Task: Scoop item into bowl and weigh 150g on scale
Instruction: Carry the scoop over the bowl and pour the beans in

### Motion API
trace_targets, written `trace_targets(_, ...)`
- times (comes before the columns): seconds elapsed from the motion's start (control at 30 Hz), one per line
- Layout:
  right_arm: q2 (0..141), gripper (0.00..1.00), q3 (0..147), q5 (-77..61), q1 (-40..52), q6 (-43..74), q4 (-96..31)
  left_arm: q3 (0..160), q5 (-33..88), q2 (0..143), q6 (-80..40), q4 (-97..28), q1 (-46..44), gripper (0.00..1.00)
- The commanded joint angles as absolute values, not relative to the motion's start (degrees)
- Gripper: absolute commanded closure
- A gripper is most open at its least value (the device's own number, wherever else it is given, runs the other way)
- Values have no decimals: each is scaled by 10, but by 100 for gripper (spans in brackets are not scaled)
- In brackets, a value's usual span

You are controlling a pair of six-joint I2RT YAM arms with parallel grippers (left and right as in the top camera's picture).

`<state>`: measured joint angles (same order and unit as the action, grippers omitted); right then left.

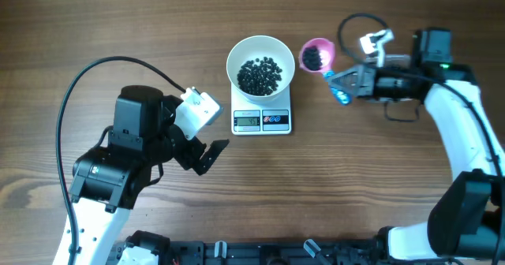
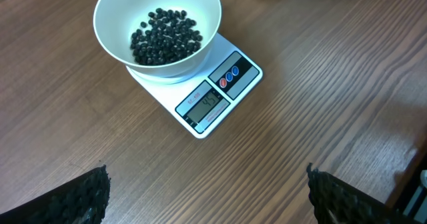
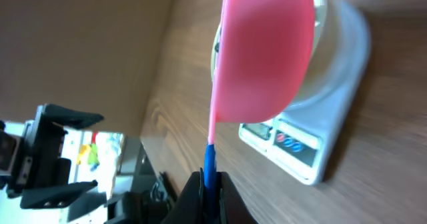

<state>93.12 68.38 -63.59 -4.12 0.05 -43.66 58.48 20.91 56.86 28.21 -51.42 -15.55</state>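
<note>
The white bowl (image 1: 233, 60) stands on the white scale (image 1: 261, 121) at the table's middle back and holds a pile of black beans, the item (image 1: 260, 76). My right gripper (image 1: 341, 83) is shut on the blue handle (image 3: 210, 161) of a pink scoop (image 1: 318, 56). The scoop hangs just right of the bowl with some beans in it. In the right wrist view the scoop's underside (image 3: 267, 51) covers most of the bowl. My left gripper (image 1: 207, 156) stands open above bare wood, in front and left of the scale (image 2: 220, 94). Nothing is between its fingers (image 2: 80, 201).
A black cable (image 1: 95, 68) loops over the table's left side above the left arm (image 1: 126, 162). The right arm (image 1: 465, 131) runs down the right edge. A dark rail with fittings (image 1: 260, 253) lines the front edge.
</note>
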Motion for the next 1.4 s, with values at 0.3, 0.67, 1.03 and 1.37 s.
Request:
trace_targets(0.3, 919, 96, 682, -238, 172, -17, -274, 598, 214, 570, 279, -513, -151, 0)
trace_targets(0.67, 924, 95, 682, -162, 209, -140, -257, 598, 214, 570, 279, -513, -151, 0)
trace_targets(1.03, 924, 96, 682, -47, 259, -178, -245, 598, 214, 570, 279, -513, -151, 0)
trace_targets(1.37, 912, 95, 700, -34, 262, -182, -242, 598, 214, 570, 279, -513, -151, 0)
